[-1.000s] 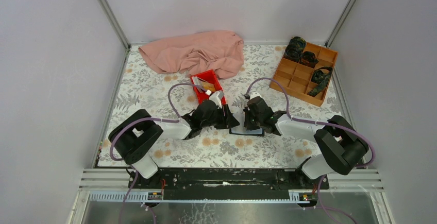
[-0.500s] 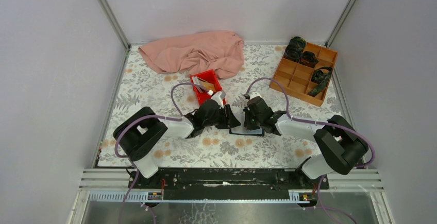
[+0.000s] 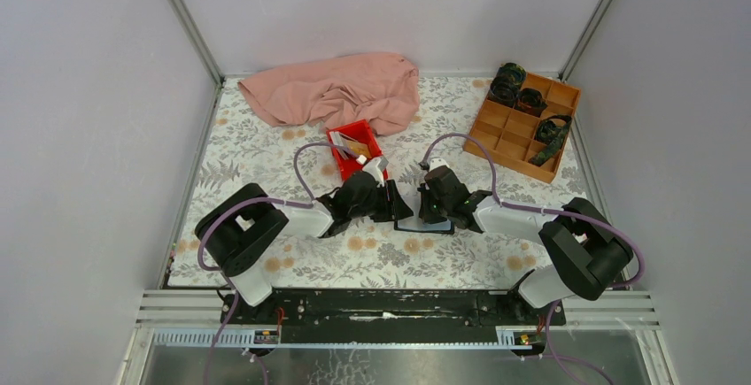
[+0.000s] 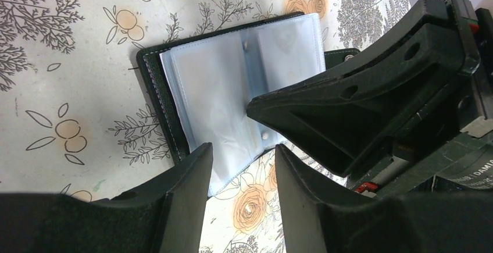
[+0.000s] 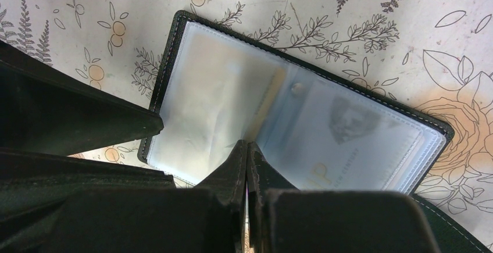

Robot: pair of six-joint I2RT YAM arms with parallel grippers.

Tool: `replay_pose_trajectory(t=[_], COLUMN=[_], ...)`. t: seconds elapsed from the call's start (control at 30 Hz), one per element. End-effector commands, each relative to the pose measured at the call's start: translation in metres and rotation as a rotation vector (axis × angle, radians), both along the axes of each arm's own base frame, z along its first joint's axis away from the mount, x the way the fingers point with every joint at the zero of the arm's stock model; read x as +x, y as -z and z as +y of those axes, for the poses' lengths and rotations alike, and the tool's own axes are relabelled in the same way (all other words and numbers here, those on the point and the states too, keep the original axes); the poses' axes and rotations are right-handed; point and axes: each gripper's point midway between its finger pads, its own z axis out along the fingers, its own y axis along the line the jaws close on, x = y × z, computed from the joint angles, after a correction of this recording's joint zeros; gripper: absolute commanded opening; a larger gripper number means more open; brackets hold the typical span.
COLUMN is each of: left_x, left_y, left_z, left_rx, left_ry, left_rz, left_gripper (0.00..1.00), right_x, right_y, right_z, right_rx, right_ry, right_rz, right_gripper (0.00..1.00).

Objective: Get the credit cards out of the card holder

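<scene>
Dead centre, my right gripper (image 5: 247, 146) is pinched closed, tips on the clear sleeves (image 5: 197, 107) of the open card holder (image 5: 174, 29); left gripper (image 4: 241, 153) hovers half-open over its edge

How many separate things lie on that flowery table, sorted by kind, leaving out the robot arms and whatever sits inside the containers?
Pink cloth: 1
Red tray: 1
Wooden box: 1
Card holder: 1
Total: 4
</scene>
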Motion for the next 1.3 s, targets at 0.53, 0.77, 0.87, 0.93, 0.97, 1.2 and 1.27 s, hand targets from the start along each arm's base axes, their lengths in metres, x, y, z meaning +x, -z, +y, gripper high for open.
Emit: replay_pose_trajectory(t=[0.53, 0.77, 0.87, 0.93, 0.97, 1.2, 1.27], left_x=[-0.001, -0.002, -0.003, -0.003, -0.004, -0.005, -0.006], left_y=[-0.002, 0.003, 0.003, 0.002, 0.003, 0.003, 0.004], left_z=[0.006, 0.005, 0.005, 0.007, 0.008, 0.011, 0.009], left_rx=[0.001, 0.001, -0.003, -0.001, 0.004, 0.009, 0.000], left_ry=[-0.011, -0.008, -0.011, -0.013, -0.014, -0.019, -0.015], left_rz=[-0.040, -0.028, -0.027, -0.028, -0.027, -0.029, -0.024], left_gripper=[0.51, 0.51, 0.51, 0.51, 0.51, 0.51, 0.51], right_x=[0.001, 0.000, 0.000, 0.001, 0.001, 0.000, -0.001], right_y=[0.007, 0.007, 0.007, 0.007, 0.008, 0.008, 0.009], right_z=[0.001, 0.001, 0.001, 0.002, 0.002, 0.003, 0.003], right_rx=[-0.006, -0.005, -0.005, -0.003, -0.003, 0.003, 0.001], right_ry=[0.002, 0.000, 0.001, 0.001, 0.000, -0.005, -0.004], right_rz=[0.005, 0.007, 0.007, 0.006, 0.007, 0.012, 0.014], right_gripper=[0.00, 0.00, 0.00, 0.00, 0.00, 0.00, 0.00])
